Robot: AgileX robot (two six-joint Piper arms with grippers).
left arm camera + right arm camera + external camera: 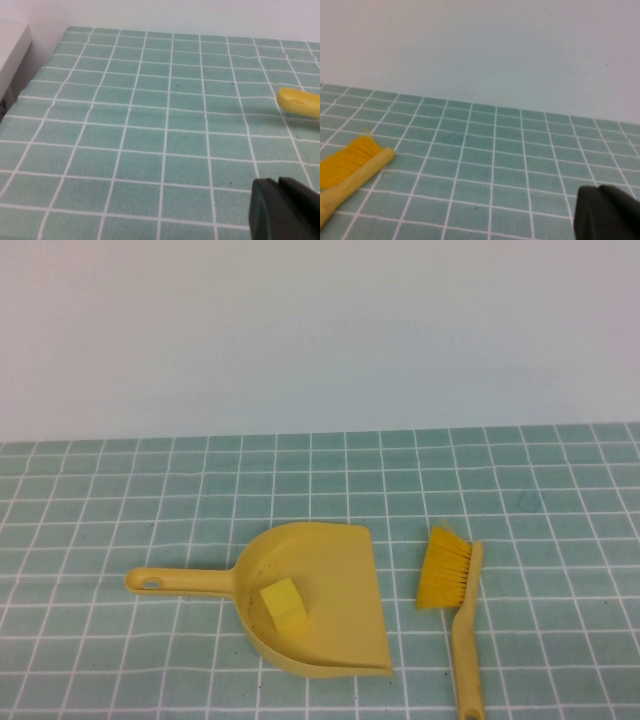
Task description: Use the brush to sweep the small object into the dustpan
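A yellow dustpan (335, 580) lies on the green tiled cloth, its handle (175, 582) pointing left. A small yellow cube (283, 604) sits inside the pan. A yellow brush (455, 590) lies on the cloth just right of the pan, bristles away from me. It also shows in the right wrist view (350, 172). Neither arm shows in the high view. My left gripper (278, 187) is shut and empty, near the tip of the dustpan handle (299, 101). My right gripper (600, 192) is shut and empty, apart from the brush.
The green tiled cloth (520, 500) covers the table up to a pale wall at the back. A white object (12, 45) stands beyond the cloth's edge in the left wrist view.
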